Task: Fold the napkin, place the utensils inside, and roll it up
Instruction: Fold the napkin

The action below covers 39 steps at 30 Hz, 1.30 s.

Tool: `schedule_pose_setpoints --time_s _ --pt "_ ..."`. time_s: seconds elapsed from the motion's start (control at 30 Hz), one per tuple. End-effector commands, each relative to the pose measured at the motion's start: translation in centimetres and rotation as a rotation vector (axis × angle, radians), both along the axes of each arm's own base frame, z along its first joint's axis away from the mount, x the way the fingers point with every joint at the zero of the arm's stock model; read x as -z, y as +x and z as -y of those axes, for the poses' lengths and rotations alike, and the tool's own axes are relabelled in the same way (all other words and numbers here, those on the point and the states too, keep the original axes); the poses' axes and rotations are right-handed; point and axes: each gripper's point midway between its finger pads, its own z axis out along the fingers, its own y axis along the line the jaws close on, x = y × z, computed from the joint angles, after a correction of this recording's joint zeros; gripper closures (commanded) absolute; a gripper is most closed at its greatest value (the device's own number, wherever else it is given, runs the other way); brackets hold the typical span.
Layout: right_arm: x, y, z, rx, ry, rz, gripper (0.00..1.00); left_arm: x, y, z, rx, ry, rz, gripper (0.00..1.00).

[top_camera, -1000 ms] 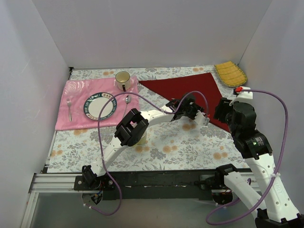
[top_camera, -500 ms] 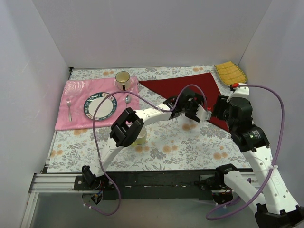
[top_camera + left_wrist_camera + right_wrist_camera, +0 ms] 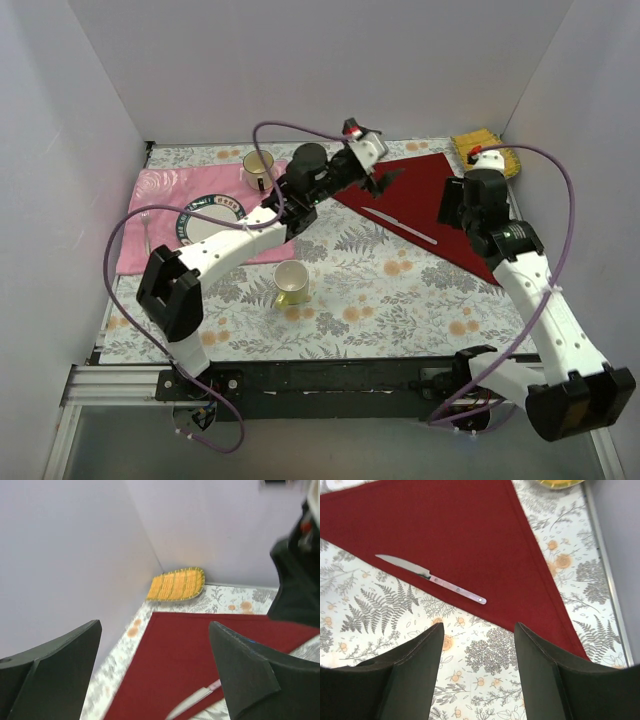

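1. The left arm reaches far toward the back. Its claw (image 3: 155,645) hangs above the left end of the napkin (image 3: 425,195), fingers spread wide with nothing between them.
2. The right claw (image 3: 477,635) hovers over the napkin's near edge, also released and empty.
3. The napkin lies flat as a dark red triangle at the right rear of the floral tabletop (image 3: 390,300). Its far corner is near the yellow cloth (image 3: 486,152).
4. The knife (image 3: 432,579) lies along the napkin's near edge, handle on the cloth and blade tip right at the hem. Neither claw touches it.
5. On the left, the pink cloth (image 3: 150,195) carries a plate (image 3: 195,225), a cup (image 3: 258,165) at its back corner and a fork (image 3: 148,228) beside the plate.
6. A second cup (image 3: 292,283) stands alone on the bare tabletop, well apart from the napkin.
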Motion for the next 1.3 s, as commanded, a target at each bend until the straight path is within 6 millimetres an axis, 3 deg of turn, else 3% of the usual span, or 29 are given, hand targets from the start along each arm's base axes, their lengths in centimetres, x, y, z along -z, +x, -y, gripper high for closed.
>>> schedule_pose_setpoints --time_s 0.0,0.07,0.1,0.17,0.2,0.27,0.3,0.33,0.4,0.43,0.47,0.5,0.53,0.57,0.6,0.63,0.67,0.77,0.9,1.03,1.17,1.2,1.27 --pt "0.6 3.8 -3.0 -0.125 0.044 -0.033 0.34 1.7 1.7 -5.0 -0.178 -0.225 -0.427 0.13" --pt "2.2 5.5 -3.9 -0.144 0.057 -0.076 0.34 2.3 2.3 -6.8 -0.267 -0.316 -0.578 0.13" --pt "2.4 6.0 -5.6 -0.224 0.086 -0.081 0.34 3.9 3.6 -8.9 -0.37 -0.336 -0.664 0.14" --pt "4.0 8.0 -7.7 -0.308 0.108 -0.112 0.33 4.7 5.1 -12.0 -0.529 -0.512 -0.861 0.19" --pt "4.6 8.5 -8.9 -0.362 0.114 -0.129 0.32 7.0 5.7 -14.9 -0.651 -0.515 -0.962 0.21" --pt "5.9 10.7 -11.4 -0.412 0.1 -0.162 0.3 7.8 5.8 -17.1 -0.717 -0.572 -1.022 0.25" --pt "6.0 11.6 -12.4 -0.437 0.095 -0.165 0.29 5.9 5.4 -18.8 -0.721 -0.619 -0.976 0.25" --pt "6.6 13.2 -14.5 -0.48 0.076 -0.171 0.27 5.3 5.1 -19.7 -0.737 -0.635 -0.948 0.24" --pt "6.8 15.0 -16.7 -0.523 0.059 -0.167 0.26 4.1 4.3 -22.5 -0.804 -0.655 -0.877 0.18" --pt "10.0 15.9 -18.2 -0.551 0.034 -0.234 0.26 3.9 4.2 -23.2 -0.827 -0.639 -0.856 0.16" --pt "7.0 18.3 -19.8 -0.567 0.038 -0.158 0.26 3.6 4.0 -23.7 -0.846 -0.615 -0.832 0.14" --pt "7.4 19.1 -20.8 -0.581 0.032 -0.16 0.26 3.9 3.9 -24.8 -0.897 -0.581 -0.801 0.11" --pt "10.3 19.9 -22.3 -0.614 0.001 -0.214 0.26 3.1 3.3 -25.4 -0.904 -0.586 -0.779 0.1" --pt "7.7 21.7 -23.7 -0.631 -0.004 -0.142 0.27 3.0 3.0 -26.0 -0.923 -0.584 -0.767 0.09" --pt "7.6 22.4 -24.7 -0.638 -0.011 -0.13 0.29 3.3 2.8 -26.4 -0.945 -0.571 -0.765 0.1" --pt "10.6 22.9 -25.9 -0.671 -0.044 -0.169 0.3 3.1 2.4 -26.8 -0.95 -0.568 -0.761 0.1" --pt "8.9 24.1 -27.0 -0.693 -0.053 -0.108 0.3 3.1 2.2 -26.9 -0.951 -0.57 -0.765 0.11" --pt "10.7 25.1 -28.9 -0.701 -0.031 -0.075 0.35 4.6 1.7 -26.4 -0.935 -0.566 -0.823 0.14" --pt "12.6 24.6 -30.4 -0.752 0.028 -0.082 0.39 7.3 1.8 -24.6 -0.899 -0.554 -0.954 0.17" --pt "15.4 24.0 -32.1 -0.793 0.001 -0.119 0.39 7.4 2.3 -23.8 -0.871 -0.586 -1.029 0.16" --pt "17.2 23.6 -31.4 -0.742 -0.018 -0.168 0.39 8.6 4.1 -23.6 -0.813 -0.633 -1.177 0.18" --pt "17.2 24.0 -30.6 -0.682 -0.027 -0.165 0.39 10.3 4.9 -23.4 -0.823 -0.666 -1.266 0.21" --pt "16.6 23.7 -29.7 -0.645 -0.016 -0.168 0.39 11.8 6.3 -24.2 -0.821 -0.732 -1.354 0.26"
